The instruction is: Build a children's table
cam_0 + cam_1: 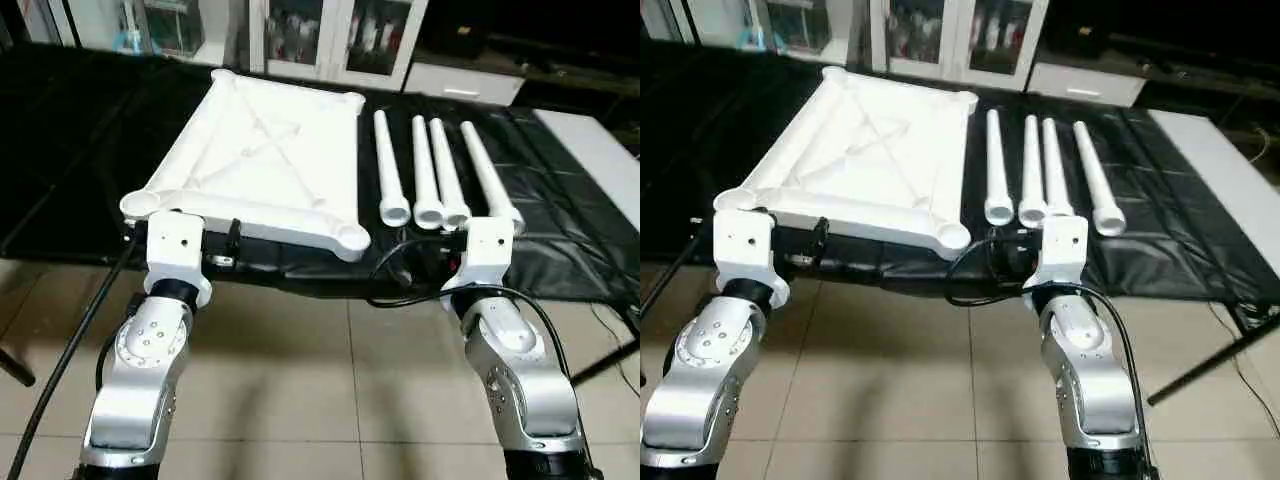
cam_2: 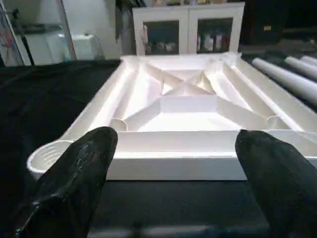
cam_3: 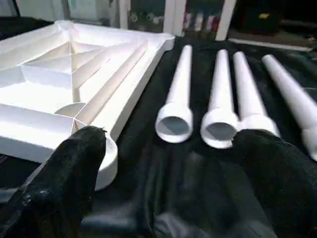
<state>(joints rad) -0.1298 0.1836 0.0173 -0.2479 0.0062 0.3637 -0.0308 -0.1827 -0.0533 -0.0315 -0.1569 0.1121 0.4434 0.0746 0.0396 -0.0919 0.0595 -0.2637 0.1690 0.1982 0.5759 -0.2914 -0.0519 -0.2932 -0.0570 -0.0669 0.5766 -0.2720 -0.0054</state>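
The white tabletop [image 1: 260, 160] lies upside down on the black-covered work table, ribbed underside up, with round sockets at its corners. To its right, four white tapered legs [image 1: 424, 170] lie side by side, wide ends towards me. In the left wrist view my left gripper [image 2: 176, 144] is open at the tabletop's near edge, close to its near left socket [image 2: 47, 156], holding nothing. In the right wrist view my right gripper [image 3: 171, 144] is open just short of the legs' wide ends [image 3: 220, 130], between the near right socket [image 3: 106, 158] and the legs, and is empty.
The black cloth of the work table [image 1: 80, 150] runs to a near edge just under my wrists, with tiled floor [image 1: 330, 400] below. A black cable [image 1: 70, 350] hangs at the left. White cabinets [image 1: 330, 40] stand behind, and a white surface [image 1: 600, 150] is at the far right.
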